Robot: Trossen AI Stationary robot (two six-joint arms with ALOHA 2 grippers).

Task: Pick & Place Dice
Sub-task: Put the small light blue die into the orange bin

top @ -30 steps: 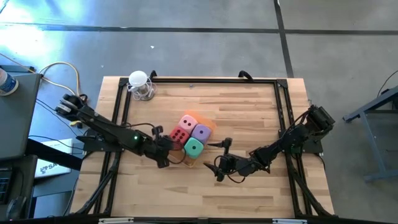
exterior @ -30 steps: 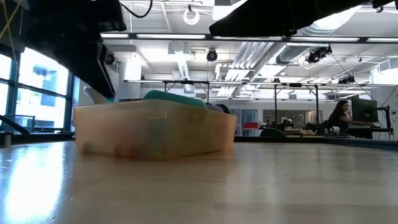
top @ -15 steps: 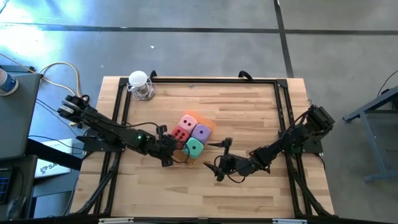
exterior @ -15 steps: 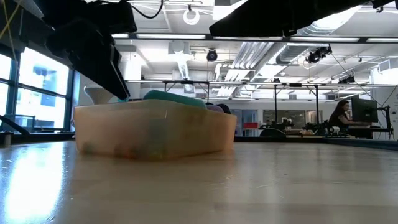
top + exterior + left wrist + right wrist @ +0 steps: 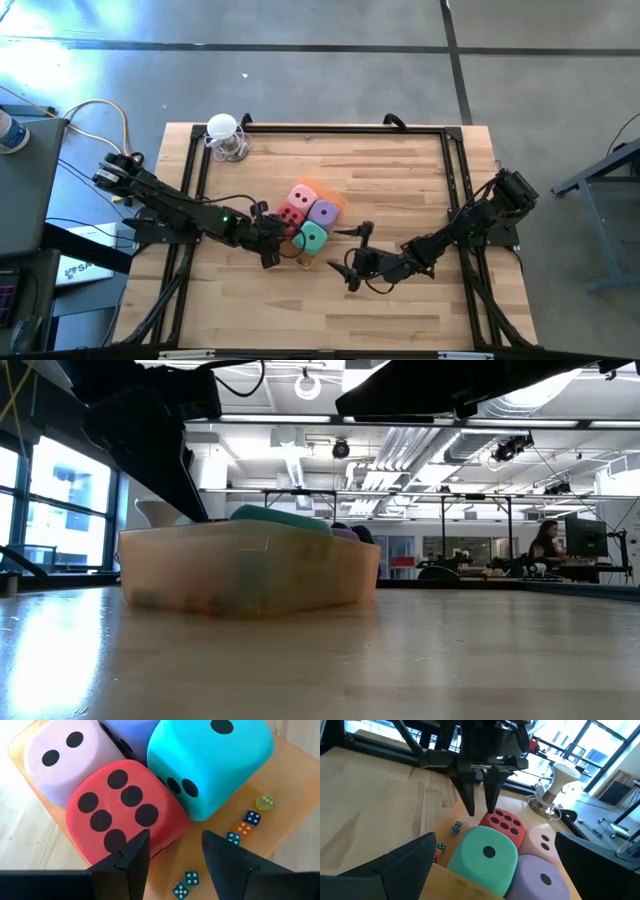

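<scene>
Four dice sit packed together in a translucent orange tray (image 5: 336, 201) at mid-table, each resting on its lower face: pink (image 5: 303, 195), red (image 5: 290, 215), purple (image 5: 324, 211) and teal (image 5: 313, 237). My left gripper (image 5: 172, 845) is open and slants down over the tray's near left corner. Its fingers (image 5: 471, 800) stand just in front of the red die (image 5: 120, 807), with only tiny coloured dice (image 5: 186, 882) on the tray floor below the gap. My right gripper (image 5: 350, 258) waits open on the tray's right, facing the teal die (image 5: 485, 855).
A white bulb-shaped object (image 5: 225, 134) stands at the table's far left. Black frame rails (image 5: 455, 190) run along the table's edges. The tray's wall (image 5: 250, 565) hides most of the dice in the low view. A person (image 5: 548, 545) sits far back in the room.
My left gripper has edged toward the table's right edge, closer over the tray's near left corner. The dice, the tray and my right gripper have kept their places.
</scene>
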